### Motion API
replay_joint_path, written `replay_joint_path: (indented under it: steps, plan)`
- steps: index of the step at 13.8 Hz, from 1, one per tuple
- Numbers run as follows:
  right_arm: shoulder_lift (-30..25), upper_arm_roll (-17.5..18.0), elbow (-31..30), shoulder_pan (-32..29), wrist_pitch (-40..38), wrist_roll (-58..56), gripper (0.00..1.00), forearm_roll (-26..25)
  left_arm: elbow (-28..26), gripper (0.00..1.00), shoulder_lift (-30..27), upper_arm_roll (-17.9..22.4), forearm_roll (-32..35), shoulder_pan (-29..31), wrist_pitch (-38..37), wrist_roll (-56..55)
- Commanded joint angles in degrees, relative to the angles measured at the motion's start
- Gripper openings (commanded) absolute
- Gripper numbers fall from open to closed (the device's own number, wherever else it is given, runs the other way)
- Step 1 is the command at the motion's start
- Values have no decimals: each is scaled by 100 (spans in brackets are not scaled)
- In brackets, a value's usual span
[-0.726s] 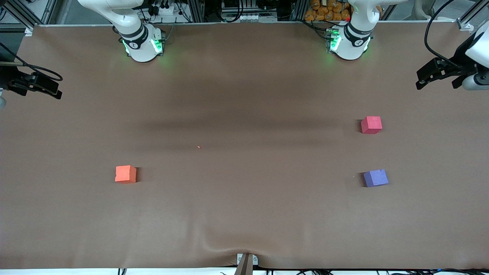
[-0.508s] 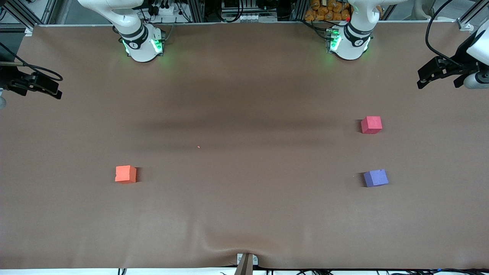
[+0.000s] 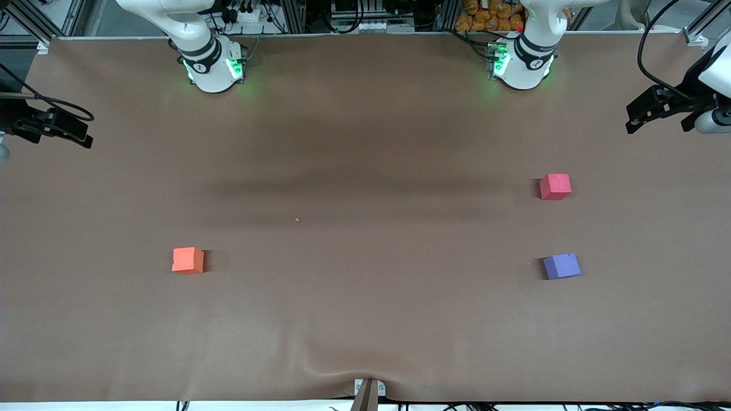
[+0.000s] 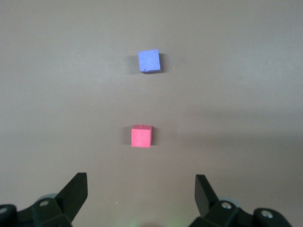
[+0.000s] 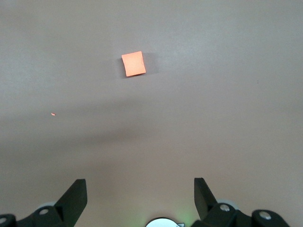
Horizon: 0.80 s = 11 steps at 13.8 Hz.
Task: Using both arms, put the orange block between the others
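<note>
Blocks unmoved; neither claw moved.

My left claw (image 3: 632, 121) held still, jaws spread and empty; my right claw (image 3: 85, 140) waited, likewise spread. The orange block (image 3: 187, 260) stayed at the right arm's end, well apart from the crimson block (image 3: 555, 186) and purple block (image 3: 562, 266).

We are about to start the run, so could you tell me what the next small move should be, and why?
Probably lower the open right gripper toward the orange block. It lies alone at that arm's end, while the red block and purple block sit apart near the open left gripper.
</note>
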Motion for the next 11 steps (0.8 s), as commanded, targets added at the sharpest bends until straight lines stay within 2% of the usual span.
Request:
replay_joint_path:
  steps: [1, 4, 7, 9, 11]
  plan:
    - [45, 25, 71, 52, -124, -36, 100, -28, 134, 100, 61, -50, 141, 18, -111, 91]
    - [167, 25, 27, 184, -212, -10, 100, -37, 125, 100, 61, -76, 133, 18, -146, 12]
    - [572, -10, 36, -149, -292, -10, 100, 252, 99, 100, 61, -76, 133, 18, -146, 12]
    - [957, -10, 1, -290, -283, -19, 100, 359, 108, 100, 114, -85, 133, 9, -146, 4]
    - [1589, -2, 36, -291, -266, -10, 100, 368, 116, 100, 132, -85, 133, 9, -146, 12]
